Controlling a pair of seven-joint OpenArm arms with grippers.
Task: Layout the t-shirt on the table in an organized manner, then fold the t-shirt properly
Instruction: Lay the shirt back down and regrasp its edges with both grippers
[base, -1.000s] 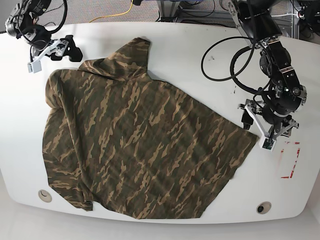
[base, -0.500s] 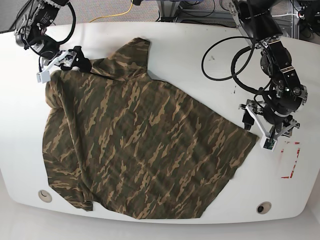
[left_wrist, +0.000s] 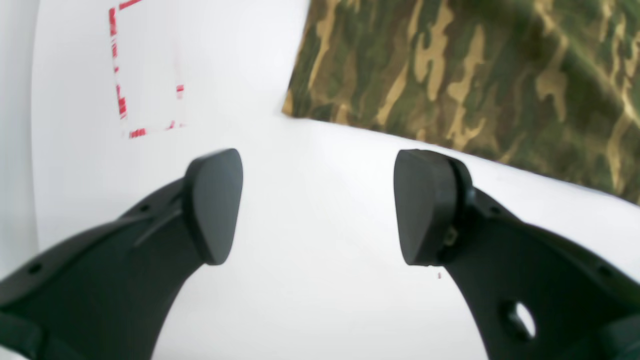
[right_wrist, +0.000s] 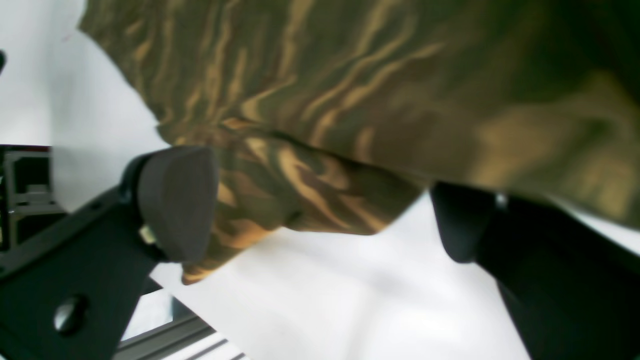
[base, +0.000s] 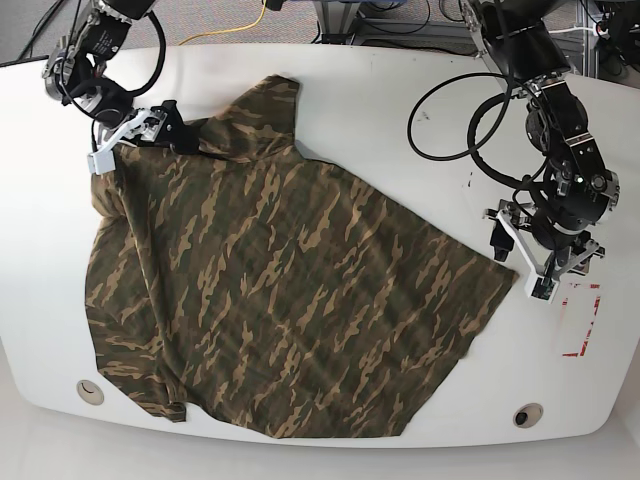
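T-shirt (base: 270, 290) spread on the worktop (base: 380, 100), long axis diagonal from the far-left corner toward the near-right edge. Right tool (base: 150, 125), jaws apart, straddles a fold of cloth at the shirt's far-left edge. Left tool (base: 535, 260), jaws apart and empty, stands over bare worktop just beside the shirt's right corner.

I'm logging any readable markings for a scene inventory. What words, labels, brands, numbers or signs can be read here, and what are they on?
No readable text in any view.
The table bears only a red-marked rectangle, a broken outline with no letters or numbers.
The t-shirt shows camouflage print only, no visible logo or tag.
The left gripper and right gripper show no legible labels.
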